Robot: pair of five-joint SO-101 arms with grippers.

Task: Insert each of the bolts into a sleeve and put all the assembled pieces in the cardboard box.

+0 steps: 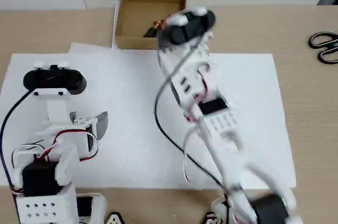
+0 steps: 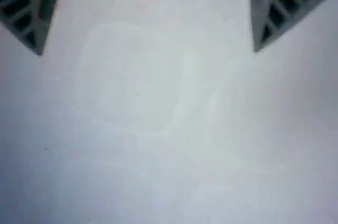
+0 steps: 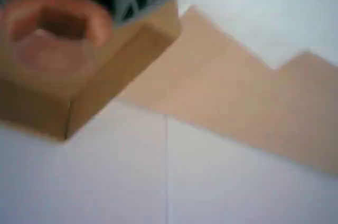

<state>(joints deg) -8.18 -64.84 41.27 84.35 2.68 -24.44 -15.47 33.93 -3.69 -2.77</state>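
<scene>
Right gripper, clenched on a copper-topped battery, hangs at the near rim of the square cardboard box. Left gripper – released, ribbed grey fingers spread – sits over smooth white paper on the desk.

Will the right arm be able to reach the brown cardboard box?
Probably yes: the right gripper, holding a copper-topped battery, hangs at the brown cardboard box, by its front rim, with nothing between.

White plastic left arm and right arm, black motor blocks, red, white and black cables, grey ribbed fingers
</scene>
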